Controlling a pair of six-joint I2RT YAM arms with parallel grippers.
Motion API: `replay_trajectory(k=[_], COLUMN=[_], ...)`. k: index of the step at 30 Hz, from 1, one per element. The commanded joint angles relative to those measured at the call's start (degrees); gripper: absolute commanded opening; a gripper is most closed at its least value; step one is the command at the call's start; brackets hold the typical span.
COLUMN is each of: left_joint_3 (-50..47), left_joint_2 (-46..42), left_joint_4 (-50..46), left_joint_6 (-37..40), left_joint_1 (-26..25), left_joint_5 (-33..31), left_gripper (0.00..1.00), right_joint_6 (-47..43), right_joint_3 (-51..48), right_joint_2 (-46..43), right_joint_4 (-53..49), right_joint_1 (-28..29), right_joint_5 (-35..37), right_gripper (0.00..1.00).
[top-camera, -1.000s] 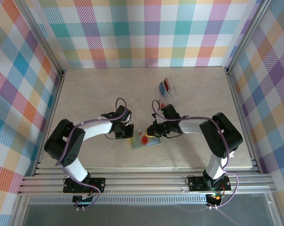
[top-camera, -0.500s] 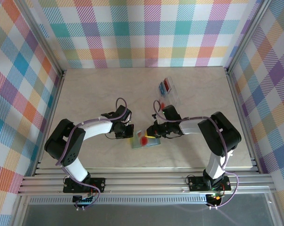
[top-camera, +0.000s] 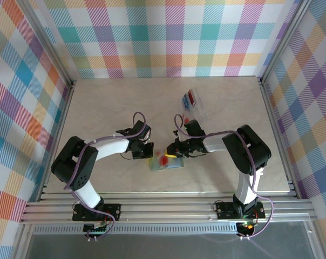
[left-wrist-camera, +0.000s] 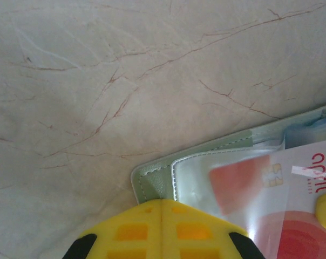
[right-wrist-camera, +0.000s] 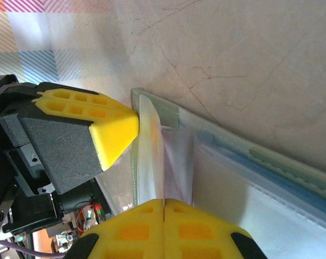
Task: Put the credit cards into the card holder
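Note:
The sage-green card holder (top-camera: 167,163) lies open on the table between the arms. My left gripper (top-camera: 147,152) is shut, and its yellow tips (left-wrist-camera: 162,203) press on the holder's corner (left-wrist-camera: 151,181). A pale credit card (left-wrist-camera: 298,175) with orange-red marks sits partly under the holder's clear pocket. My right gripper (top-camera: 173,151) is shut on this card's near edge, so the card (right-wrist-camera: 151,156) shows edge-on, running from the right gripper (right-wrist-camera: 164,202) into the holder (right-wrist-camera: 164,114). A red card (top-camera: 192,97) and a blue card (top-camera: 186,100) stand in the rack.
A clear plastic rack (top-camera: 195,110) stands behind the right gripper, toward the back of the table. The two grippers nearly face each other over the holder, the left fingertip (right-wrist-camera: 119,132) close beside the card. Metal rails and checked walls bound the table.
The right gripper has edged left toward the left gripper, carrying the pale card a little further over the holder. The left arm has stayed still.

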Motion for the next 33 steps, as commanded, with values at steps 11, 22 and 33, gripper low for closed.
replay_trajectory(k=[11, 22, 33], left_joint_3=[-0.4, -0.5, -0.6], left_joint_2=[2.5, 2.2, 1.7], left_joint_4=[0.6, 0.6, 0.6], left_joint_6=[0.9, 0.8, 0.7], left_joint_1=[-0.2, -0.2, -0.2], left_joint_5=[-2.1, -2.0, -2.0], left_gripper=[0.00, 0.00, 0.00], right_joint_6=[2.7, 0.0, -5.3], right_joint_3=[0.9, 1.3, 2.5], right_joint_2=[1.7, -0.9, -4.7], right_joint_4=[4.4, -1.4, -11.1], right_joint_1=[4.4, 7.3, 7.4], right_joint_5=[8.1, 16.7, 22.8], right_gripper=[0.00, 0.00, 0.00])
